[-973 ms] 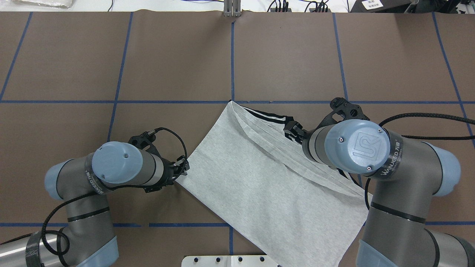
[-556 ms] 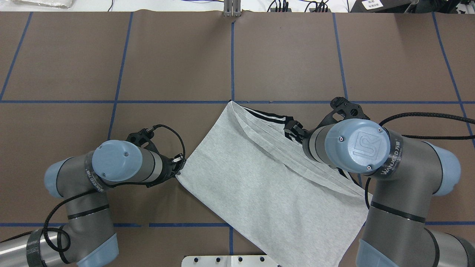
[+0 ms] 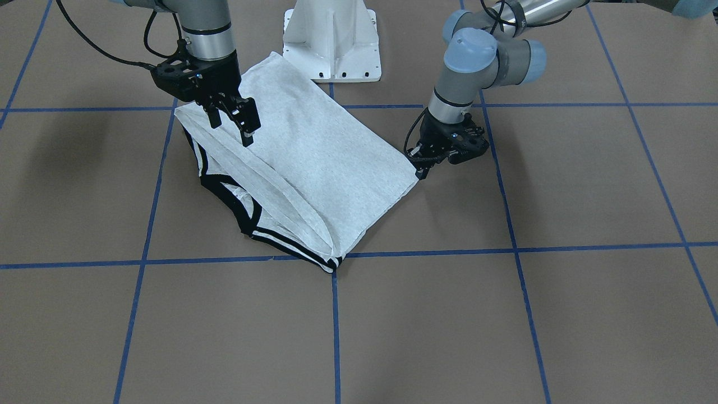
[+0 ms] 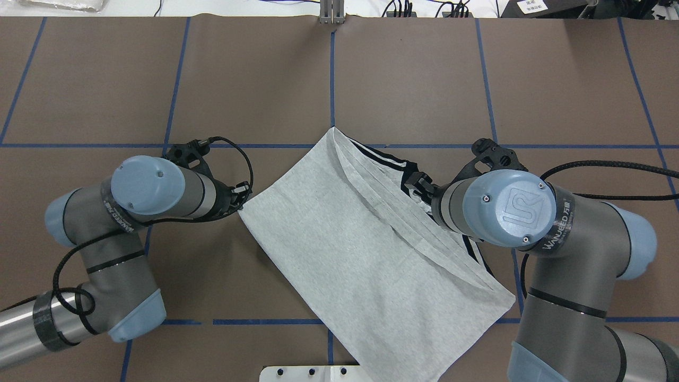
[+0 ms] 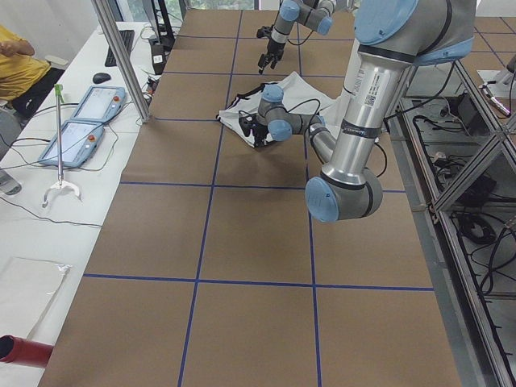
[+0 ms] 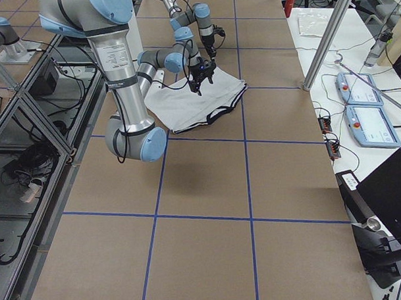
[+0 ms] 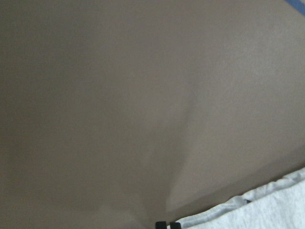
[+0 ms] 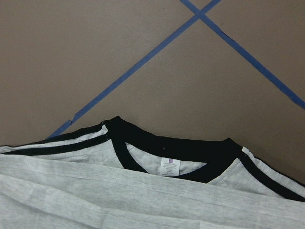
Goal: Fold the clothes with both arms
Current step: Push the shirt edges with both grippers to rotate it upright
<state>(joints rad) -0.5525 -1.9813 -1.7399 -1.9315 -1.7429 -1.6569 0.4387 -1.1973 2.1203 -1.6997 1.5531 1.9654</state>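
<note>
The light grey T-shirt (image 4: 366, 254) lies folded and slanted across the brown table, its black collar (image 8: 176, 148) and striped shoulders on the far right side. My left gripper (image 3: 419, 171) is low at the shirt's left corner and shut on the cloth edge (image 7: 257, 212); in the overhead view that gripper (image 4: 243, 200) touches the same corner. My right gripper (image 3: 233, 126) hangs open just above the T-shirt (image 3: 314, 163), near the collar side, with nothing between its fingers. The print is hidden.
The white pedestal base (image 3: 332, 39) stands at the shirt's near edge, between the arms. Blue tape lines (image 4: 332, 79) grid the table. A side bench holds two teach pendants (image 5: 81, 121), by a metal post (image 5: 121, 56) and a seated person (image 5: 16, 64).
My left gripper has moved left and away from the robot, dragging the shirt's corner with it; the whole shirt turned a little with it. The right arm has hardly moved.
</note>
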